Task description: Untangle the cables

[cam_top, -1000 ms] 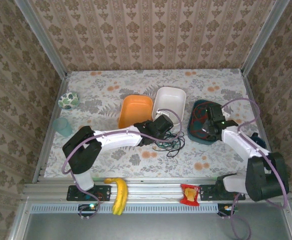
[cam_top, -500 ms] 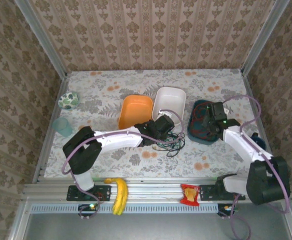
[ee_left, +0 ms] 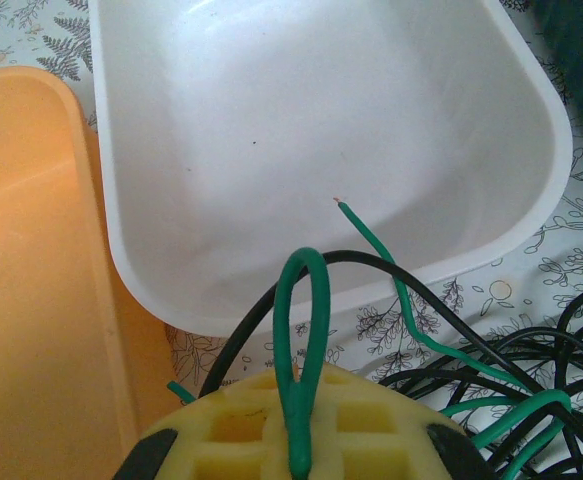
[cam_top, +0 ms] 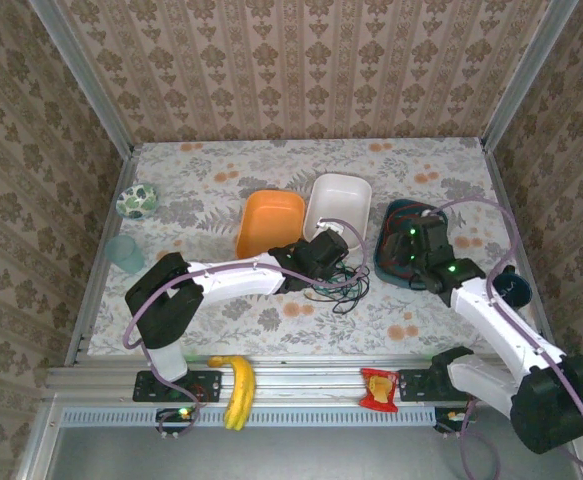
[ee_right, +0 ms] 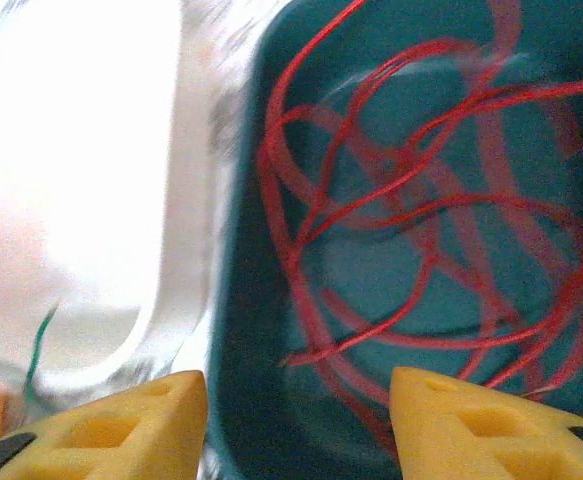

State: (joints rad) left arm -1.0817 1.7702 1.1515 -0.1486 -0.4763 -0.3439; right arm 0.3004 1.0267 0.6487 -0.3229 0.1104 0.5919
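**Inspector:** Left gripper (ee_left: 296,455), condition?

**Assistant:** Closed tight. Its yellow pads pinch a loop of the green cable (ee_left: 297,420), which stands up between them. A black strand runs just behind the loop.

**Inspector:** Surroundings?

**Assistant:** The rest of the green cable trails right into the black cables (ee_left: 531,350), which lie heaped on the table (cam_top: 271,315). The white bowl (ee_left: 321,130) sits directly ahead. The cable's bare tip reaches over its near rim. The orange bowl (ee_left: 31,250) is just beside it on the left.

**Inspector:** Right gripper (ee_right: 296,430)?

**Assistant:** Fingers stand well apart with nothing between them. It hangs over the teal bowl (ee_right: 241,380).

**Inspector:** Contents?

**Assistant:** The red cable (ee_right: 371,200), in loose overlapping loops, lies inside that bowl. The wrist picture is blurred, so I cannot tell whether the fingers touch it.
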